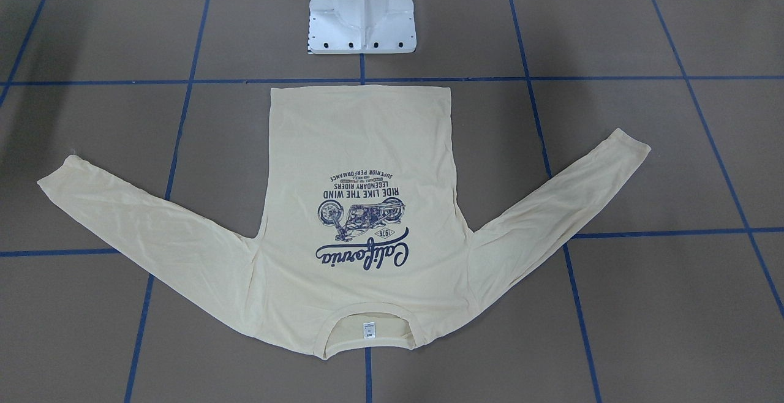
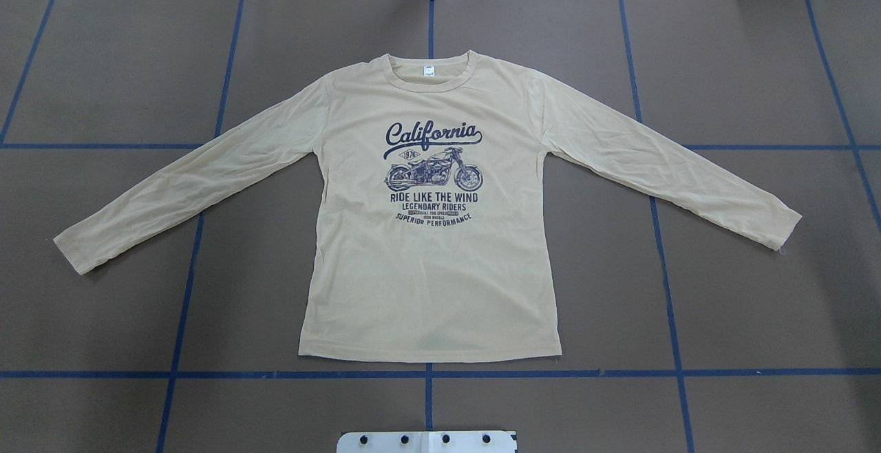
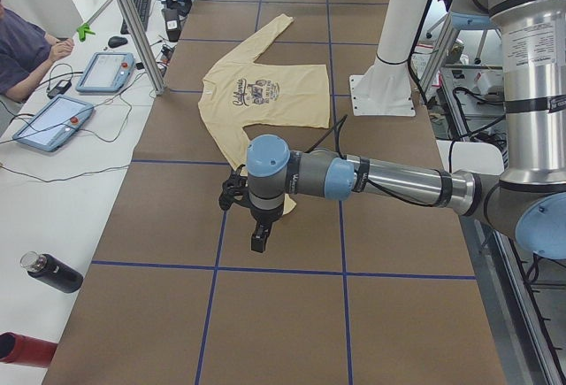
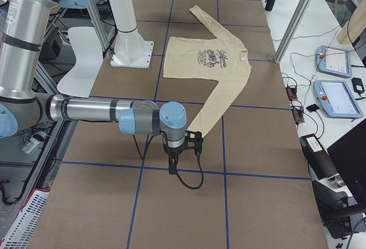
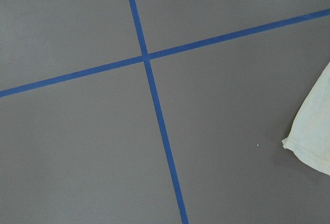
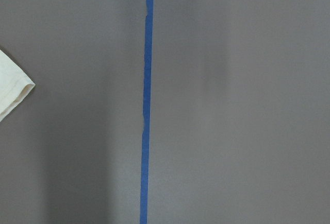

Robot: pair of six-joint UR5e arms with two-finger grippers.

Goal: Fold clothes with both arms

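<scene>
The brown table [image 2: 103,60], marked into a grid by blue tape lines [image 2: 427,374], carries everything. The left arm [image 3: 398,180] reaches out level over the table's left end, and the right arm [image 4: 91,110] does the same over the right end. Between them the pale cream-yellow long-sleeved T-shirt [image 2: 427,281] lies flat and face up in the middle of the table. Its hem is toward the robot's edge and its collar toward the operators' edge. The sleeves [image 2: 199,171] are spread out toward the two ends. The white pedestal base [image 1: 361,17] stands at the robot's edge, apart from the hem. A navy "California" motorcycle print [image 2: 432,174] fills the chest. The left gripper [image 3: 258,239] points down over bare table near one cuff, and the right gripper [image 4: 172,166] does so near the other. Only the side views show them, so I cannot tell how their jaws stand. A small white neck tag [image 2: 429,71] sits inside the collar.
</scene>
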